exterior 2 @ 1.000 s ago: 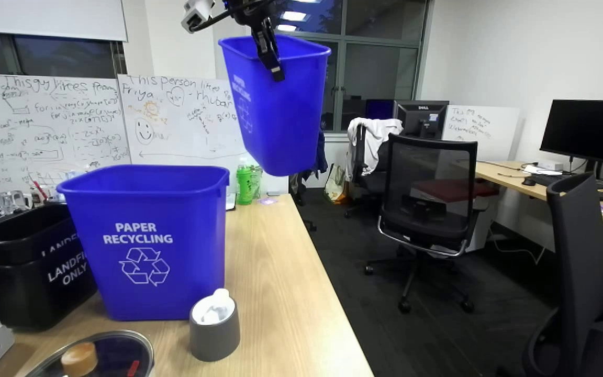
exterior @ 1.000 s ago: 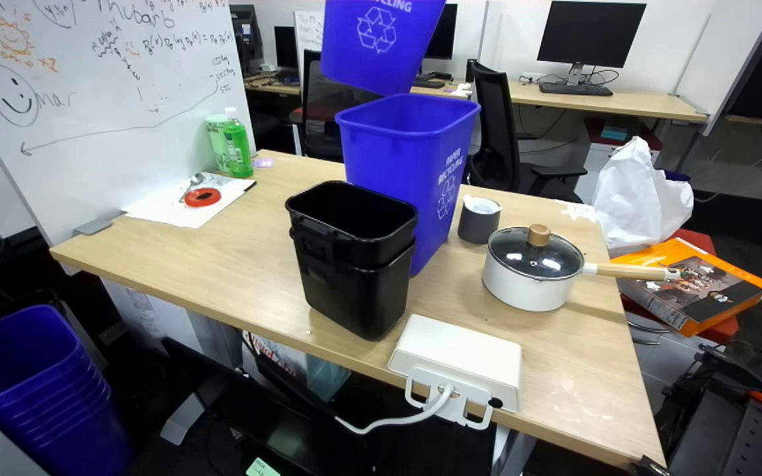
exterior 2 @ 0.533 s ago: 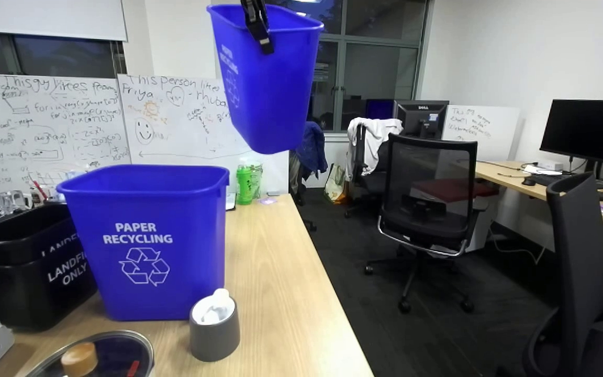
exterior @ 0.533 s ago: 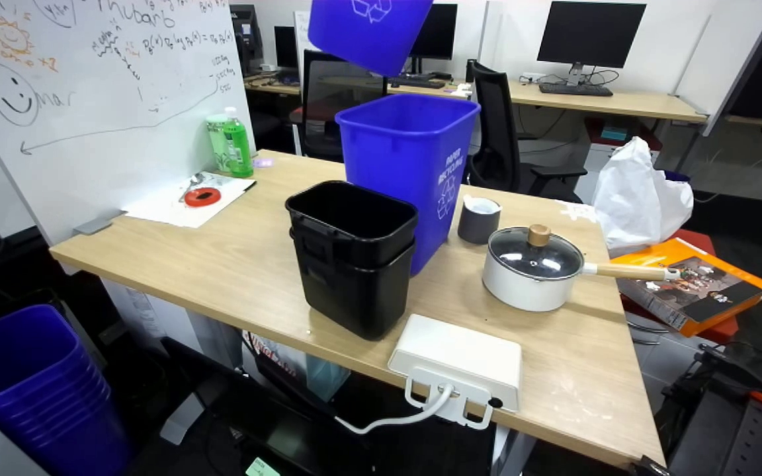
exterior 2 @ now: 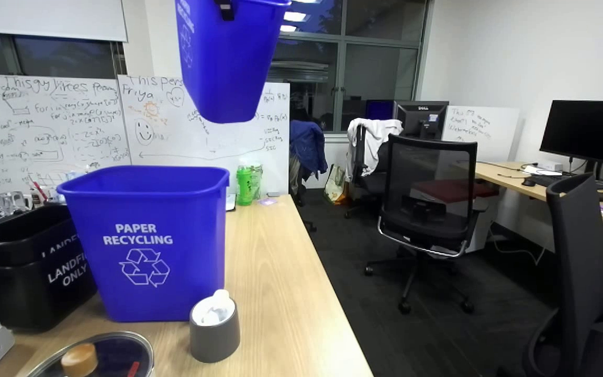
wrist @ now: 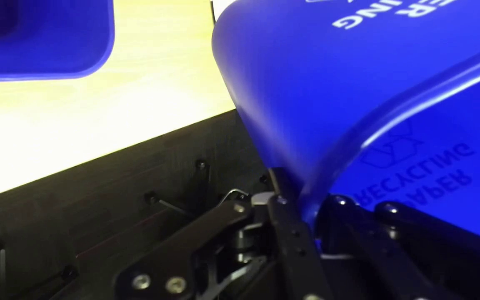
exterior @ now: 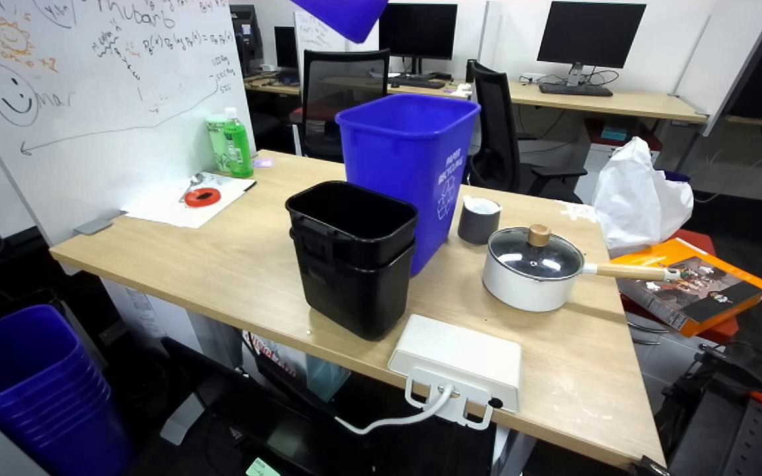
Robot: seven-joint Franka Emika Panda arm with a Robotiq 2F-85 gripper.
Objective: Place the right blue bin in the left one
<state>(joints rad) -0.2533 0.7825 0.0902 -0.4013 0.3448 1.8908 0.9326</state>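
Observation:
The right blue bin hangs in the air, tilted, with white recycling print on one side. Only its lower corner shows at the top of an exterior view. My gripper is shut on its rim in the wrist view, one finger inside and one outside the bin. One dark fingertip shows against its outer wall. The left blue bin stands upright on the table, open at the top, also with recycling print. Its rim corner shows in the wrist view, apart from the held bin.
Stacked black bins stand close against the standing blue bin. A grey cup, a lidded white pot and a white power box are nearby. A whiteboard and green bottle are at the far end. Nested dark-blue bins stand below.
The held bin has moved up and to the left in both exterior views, partly leaving the top of the picture. The standing bin has not moved. My gripper stays shut on the rim.

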